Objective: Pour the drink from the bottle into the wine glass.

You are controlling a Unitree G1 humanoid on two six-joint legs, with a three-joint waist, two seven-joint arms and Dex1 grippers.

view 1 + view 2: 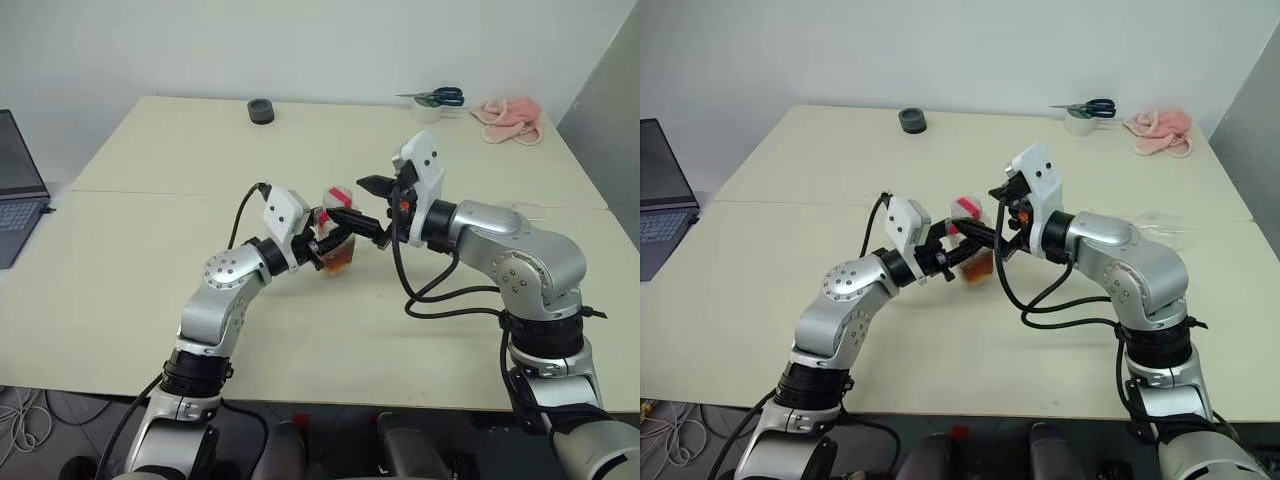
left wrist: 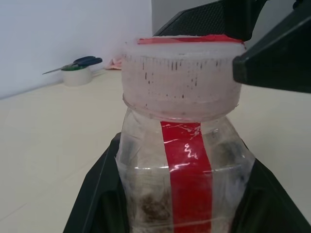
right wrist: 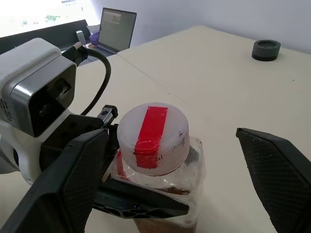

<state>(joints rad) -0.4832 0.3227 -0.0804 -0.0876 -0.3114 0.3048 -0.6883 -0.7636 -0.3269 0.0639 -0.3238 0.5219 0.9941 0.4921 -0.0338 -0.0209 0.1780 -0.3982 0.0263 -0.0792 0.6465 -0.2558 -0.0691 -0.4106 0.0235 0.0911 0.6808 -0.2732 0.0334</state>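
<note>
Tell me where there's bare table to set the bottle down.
Bare table lies to the robot's left of the left pincer, toward the laptop, and across the middle between the black puck and the bottle. The far right corner is crowded: scissors, tape roll, pink cloth.

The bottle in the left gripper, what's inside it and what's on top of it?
The bottle holds brownish drink low down; its level is partly hidden by the left gripper. On top sits a whitish cap with red tape, between the open right gripper's fingers.
</note>
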